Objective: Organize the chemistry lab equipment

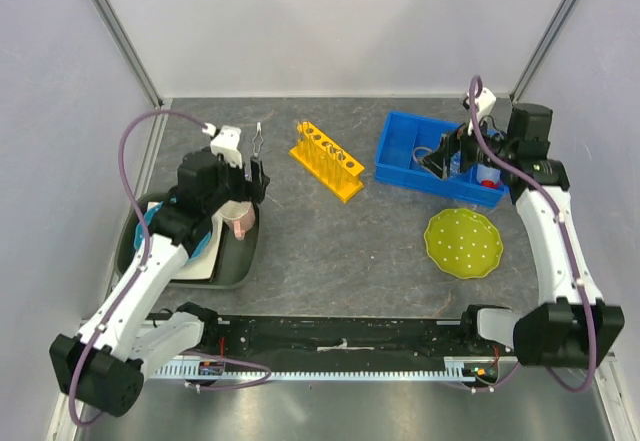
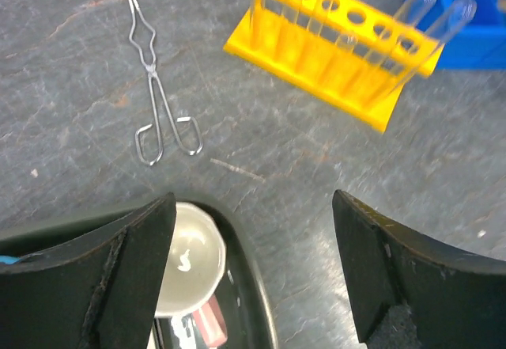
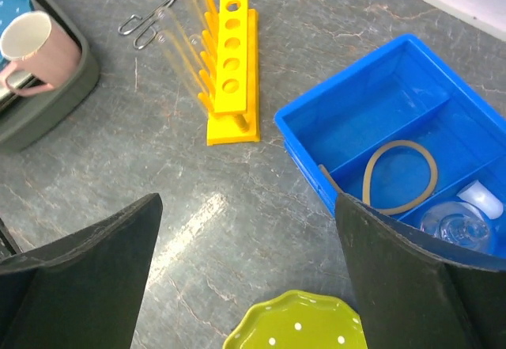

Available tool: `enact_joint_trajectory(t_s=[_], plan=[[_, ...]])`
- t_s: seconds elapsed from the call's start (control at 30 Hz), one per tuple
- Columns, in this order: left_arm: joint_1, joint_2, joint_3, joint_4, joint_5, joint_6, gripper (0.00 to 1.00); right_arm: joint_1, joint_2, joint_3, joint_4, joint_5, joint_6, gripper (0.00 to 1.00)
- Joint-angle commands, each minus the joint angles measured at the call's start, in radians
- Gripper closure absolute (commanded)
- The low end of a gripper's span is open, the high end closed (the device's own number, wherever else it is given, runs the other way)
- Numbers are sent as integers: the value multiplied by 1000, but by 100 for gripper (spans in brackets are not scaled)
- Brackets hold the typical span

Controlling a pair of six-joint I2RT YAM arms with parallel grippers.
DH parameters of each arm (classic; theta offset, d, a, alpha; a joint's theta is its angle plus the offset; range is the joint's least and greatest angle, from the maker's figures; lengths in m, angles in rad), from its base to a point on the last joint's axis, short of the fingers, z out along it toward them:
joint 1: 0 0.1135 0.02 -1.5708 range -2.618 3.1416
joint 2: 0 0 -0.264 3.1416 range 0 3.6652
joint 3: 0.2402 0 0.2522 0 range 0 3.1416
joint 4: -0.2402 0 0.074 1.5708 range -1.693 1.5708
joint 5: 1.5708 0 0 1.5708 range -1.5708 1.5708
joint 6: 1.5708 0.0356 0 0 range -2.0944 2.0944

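Underneath, dark mottled tabletop (image 1: 330,251), pale walls (image 1: 330,21).

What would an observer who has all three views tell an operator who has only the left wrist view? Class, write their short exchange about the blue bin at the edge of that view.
Operator: I catch only a corner of the blue bin. Is anything in it?
Observer: Yes, a tan rubber loop lies flat in one of its compartments.
Operator: And where is the right claw?
Observer: It hangs open at the bin, with nothing between its fingers.
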Motion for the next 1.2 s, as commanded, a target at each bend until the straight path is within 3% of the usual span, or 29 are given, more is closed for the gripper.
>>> enact_joint_trajectory(t_s=[0.0,0.17,0.37,0.6,0.67,1.0,1.17], plan=[[75,119,165,-16,194,-132,14,-3,-133,-155,107,-52,-95,2],[167,271,293,-33,292,-172,9,-37,-188,-309,224,-129,-28,2],[276,478,405,-32,360,-216,7,-57,-182,-372,267,-225,-19,2],[308,752,618,-125,305,-195,18,-64,-167,-372,255,-222,-16,2],[308,905,722,-182,279,-190,25,-67,-165,-369,246,-216,-18,2],[307,1222,1044,-326,177,-186,38,-72,-170,-364,226,-194,-41,2],[297,1305,1100,-380,110,-195,43,-86,-158,-363,220,-187,-44,2]])
